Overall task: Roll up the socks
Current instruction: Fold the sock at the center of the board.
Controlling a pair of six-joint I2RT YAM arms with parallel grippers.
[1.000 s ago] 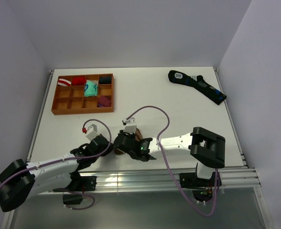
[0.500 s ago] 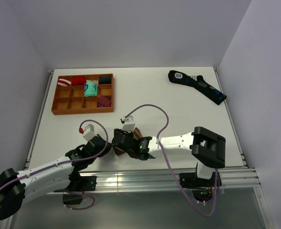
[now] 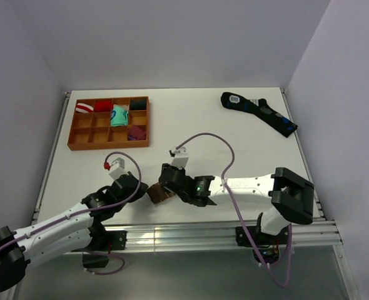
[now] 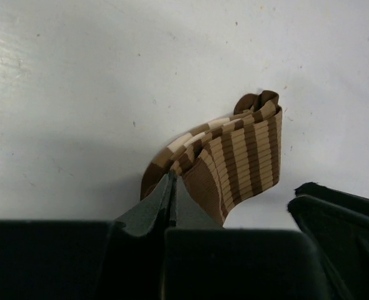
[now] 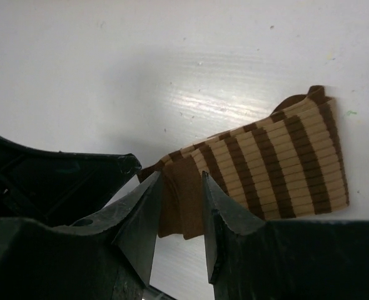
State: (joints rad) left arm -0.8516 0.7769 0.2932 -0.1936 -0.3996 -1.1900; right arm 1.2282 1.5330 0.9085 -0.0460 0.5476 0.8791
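Note:
The socks (image 3: 160,194), brown with cream stripes, lie folded near the table's front edge between both grippers. My left gripper (image 3: 145,189) comes in from the left. In the left wrist view it (image 4: 171,177) is shut, its tips pinching the dark brown edge of the socks (image 4: 247,147), which curl up from the table. My right gripper (image 3: 169,183) comes from the right. In the right wrist view it (image 5: 181,175) has its fingers on either side of the dark brown end of the socks (image 5: 278,162), and that fold fills the gap.
A wooden divider tray (image 3: 109,145) at the back left holds small red, teal and purple sock bundles. A black-navy sock (image 3: 259,112) lies at the back right. The metal rail of the table's front edge (image 3: 191,234) runs just in front of the grippers.
The right arm has swung to the right and its wrist has shifted a little. Its jaws opened a little. The left gripper stayed shut at the socks' left side.

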